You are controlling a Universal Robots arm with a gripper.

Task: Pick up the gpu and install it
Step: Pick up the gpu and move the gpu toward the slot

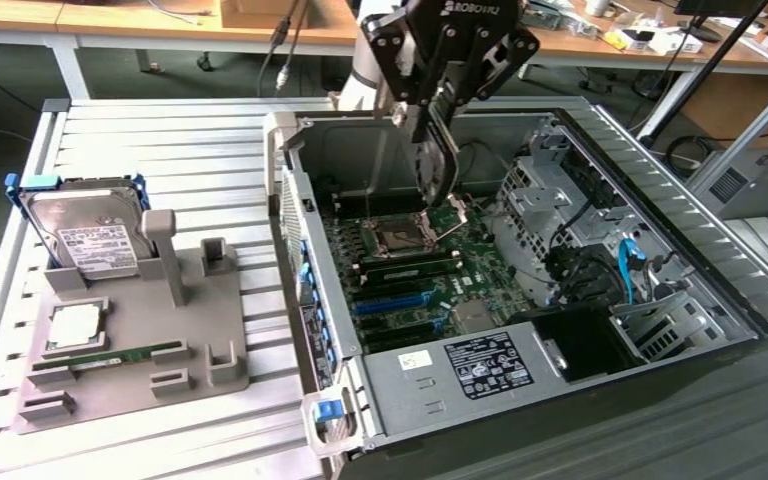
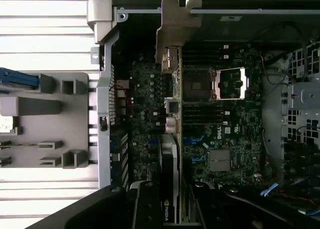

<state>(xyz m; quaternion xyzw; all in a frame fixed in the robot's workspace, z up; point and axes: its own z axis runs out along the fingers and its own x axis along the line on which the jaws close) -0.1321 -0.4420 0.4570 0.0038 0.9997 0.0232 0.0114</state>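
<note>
Pincer: black 2-finger pincer [image 1: 440, 112] clamped on the card's top.
Gpu: thin dark rectangular gpu [image 1: 435, 165] with silvery bracket, hanging on edge over the green motherboard [image 1: 424, 275].
Handling: likely light, stiff, fragile; hold board edges, never contacts.
Below: open silver processor socket [image 1: 398, 238], blue slots [image 1: 391, 303].
Beside: metal drive cage [image 1: 544, 195] crowds 1 side.
Far: grey parts tray [image 1: 157, 340] on white slatted desk [image 1: 184, 150].
</note>
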